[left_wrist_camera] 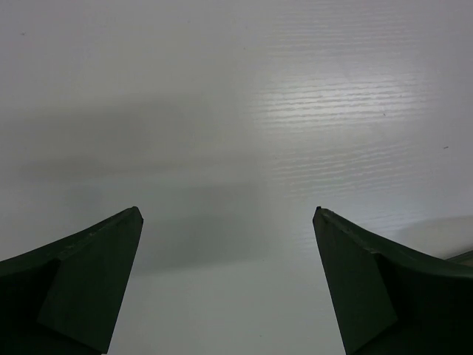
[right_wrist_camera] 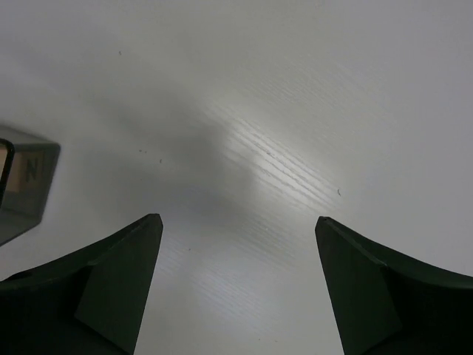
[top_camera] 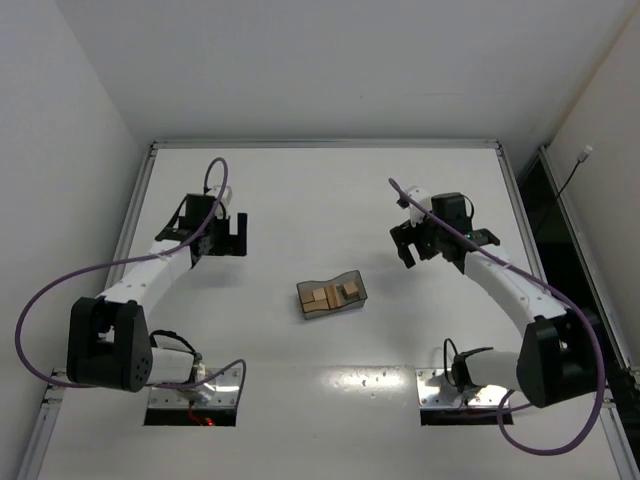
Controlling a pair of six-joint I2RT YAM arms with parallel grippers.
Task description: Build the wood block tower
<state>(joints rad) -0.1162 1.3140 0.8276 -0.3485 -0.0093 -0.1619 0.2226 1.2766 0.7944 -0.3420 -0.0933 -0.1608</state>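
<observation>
Plainly, white walls [top_camera: 60, 120] flank the white table [top_camera: 320, 190] (bin [top_camera: 360, 285] central); left hand [left_wrist_camera: 228, 211] and right hand [right_wrist_camera: 236, 218] gape.

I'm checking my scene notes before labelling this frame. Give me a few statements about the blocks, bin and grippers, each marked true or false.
1. The blocks lie inside the bin. True.
2. A tower already stands on the table. False: every block in view is in the bin, and none are stacked outside it.
3. The left gripper is open and empty. True.
4. The right gripper holds a block. False: it is open, with only bare table between its fingers.
5. The bin sits in the far left corner. False: it is near the middle, between the two arms.
</observation>
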